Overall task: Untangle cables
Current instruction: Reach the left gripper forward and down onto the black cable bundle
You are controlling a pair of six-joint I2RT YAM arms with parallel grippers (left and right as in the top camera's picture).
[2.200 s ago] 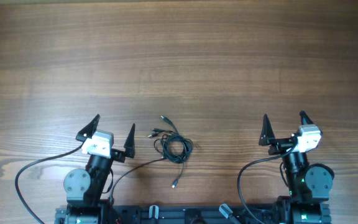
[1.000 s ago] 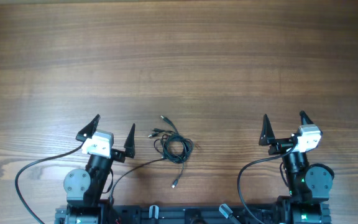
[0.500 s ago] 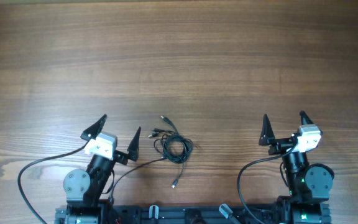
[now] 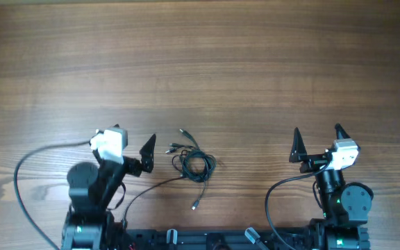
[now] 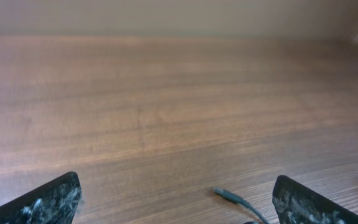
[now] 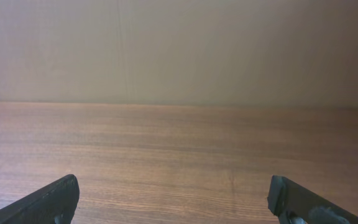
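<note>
Cables (image 4: 194, 164): small black coil lying flat on the wooden table (image 4: 200, 62), near edge, roughly centre, between the two arms but much closer to the left one. Short strands with plug tips fan out from the coil to the far-left. One longer strand trails toward the near edge and ends in a small plug. Another thin line runs from the coil toward the left arm's base; can't tell if it's part of the bundle or arm wiring. The coil's loops overlap and individual cords can't be separated by eye from overhead.

Left gripper (image 4: 127, 144): jaws spread wide, nothing between them. Its right finger is well above the table, to the left of the coil, not touching it. The other finger is mostly hidden under the white wrist module in the overhead view. In the left wrist view the gripper (image 5: 179, 205) shows both fingers (image 5: 51, 200) at the bottom corners. A grey plug tip (image 5: 227, 196) lies on the wood between them, nearer the right-hand finger.

Right gripper (image 4: 318, 132): also spread wide and empty, well apart from the cables, off to the right. Right wrist view of the gripper (image 6: 173, 205): bare wood and a plain wall beyond, fingers (image 6: 51, 199) at the bottom corners.

Thick black arm leads (image 4: 19, 180) loop through the air beside each arm.
</note>
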